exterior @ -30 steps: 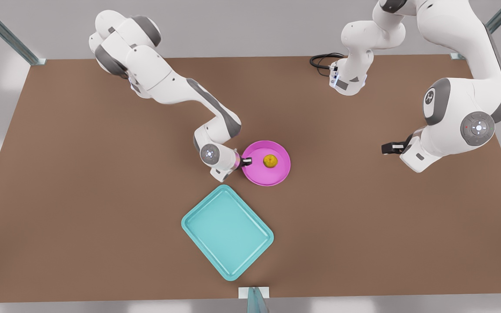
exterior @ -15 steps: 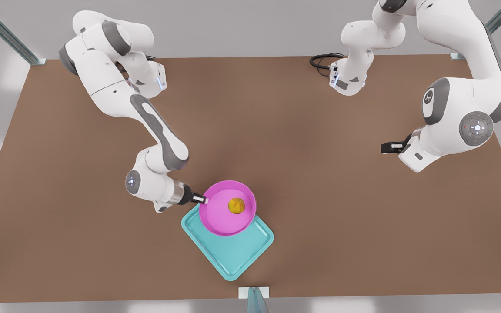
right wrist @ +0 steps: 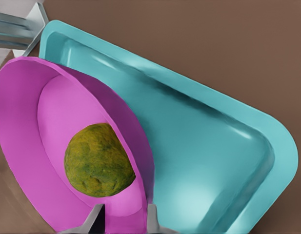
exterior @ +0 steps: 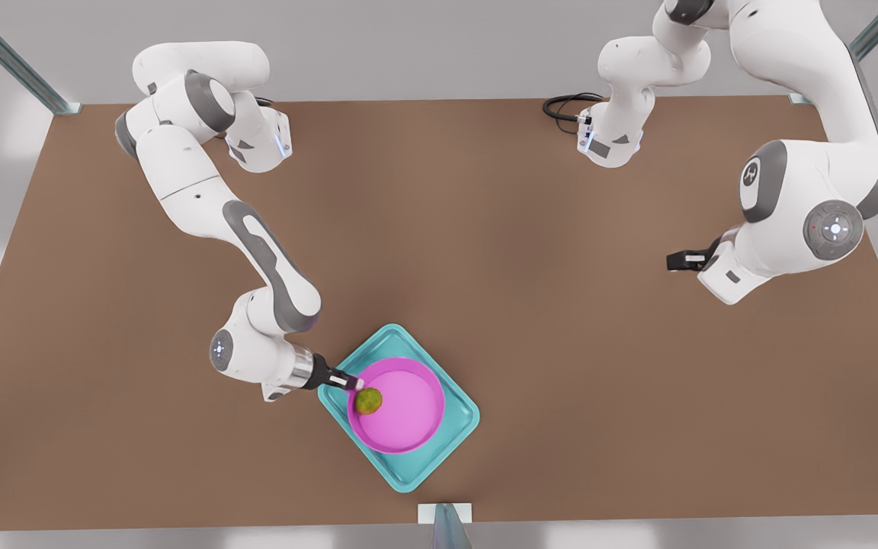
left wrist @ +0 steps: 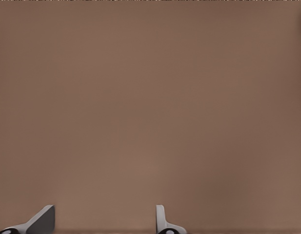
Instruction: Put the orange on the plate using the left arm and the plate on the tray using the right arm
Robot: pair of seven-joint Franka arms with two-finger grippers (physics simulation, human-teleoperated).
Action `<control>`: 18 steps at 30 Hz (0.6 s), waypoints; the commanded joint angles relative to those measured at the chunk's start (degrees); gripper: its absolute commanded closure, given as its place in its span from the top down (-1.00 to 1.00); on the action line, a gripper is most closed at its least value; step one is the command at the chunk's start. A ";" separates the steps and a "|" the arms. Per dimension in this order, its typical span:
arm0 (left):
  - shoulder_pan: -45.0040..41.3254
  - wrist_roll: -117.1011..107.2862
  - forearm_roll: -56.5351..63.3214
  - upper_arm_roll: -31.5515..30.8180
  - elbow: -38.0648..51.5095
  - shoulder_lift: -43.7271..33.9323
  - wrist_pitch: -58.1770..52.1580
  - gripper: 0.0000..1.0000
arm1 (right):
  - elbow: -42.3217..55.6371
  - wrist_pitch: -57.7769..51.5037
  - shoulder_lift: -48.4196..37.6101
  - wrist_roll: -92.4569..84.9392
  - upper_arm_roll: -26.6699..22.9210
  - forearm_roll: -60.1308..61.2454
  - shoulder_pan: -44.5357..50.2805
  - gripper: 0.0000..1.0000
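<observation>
So compared to half a second ago, the plate (exterior: 401, 408) has dropped down over the tray (exterior: 450, 450), where before it overhung the tray's far corner. The orange (exterior: 368, 400) has rolled too: it was near the plate's middle and now sits against the rim right by the gripper. The arm on the front view's left has swung a bit lower with it. The other arm hasn't moved.

Going left to right in the front view: the right gripper (exterior: 354, 383) pinches the plate's rim on the front view's left side, fingers narrowed onto it. Then the plate over the tray, orange inside. Well apart on the front view's right, the left gripper (exterior: 674, 261) waits above the bare table (exterior: 546, 305).

The right wrist view adds what the front view can't: the plate (right wrist: 23, 146) is tilted, one side raised off the tray (right wrist: 213, 161), and the orange (right wrist: 97, 160) rests low in the plate next to the fingers (right wrist: 151, 217). The left wrist view shows its fingers (left wrist: 161, 219) spread wide, holding nothing, over the table (left wrist: 150, 97).
</observation>
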 commanded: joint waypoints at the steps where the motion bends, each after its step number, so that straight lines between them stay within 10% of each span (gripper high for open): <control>1: 0.01 0.21 0.03 -0.01 0.84 0.37 -0.27 1.00 | 0.04 -0.13 -0.17 0.53 0.10 0.28 -0.04 1.00; 7: 0.01 0.12 0.03 -0.01 1.55 2.31 -3.43 1.00 | -2.41 -1.71 -4.03 0.00 -0.08 0.28 -0.48 1.00; 11: -0.96 -0.15 0.12 -0.28 5.50 3.10 -4.58 1.00 | -3.39 -56.82 -21.08 -10.80 -8.69 -17.72 -13.91 1.00; 15: -0.96 -0.15 0.12 -0.28 8.40 4.07 -7.13 1.00 | -3.65 -57.00 -41.47 -26.81 -8.25 -34.00 -18.23 1.00; 18: -0.96 0.21 0.03 -0.28 8.49 4.24 -8.18 1.00 | -3.91 -57.26 -41.56 -26.63 -7.90 -33.91 -18.14 1.00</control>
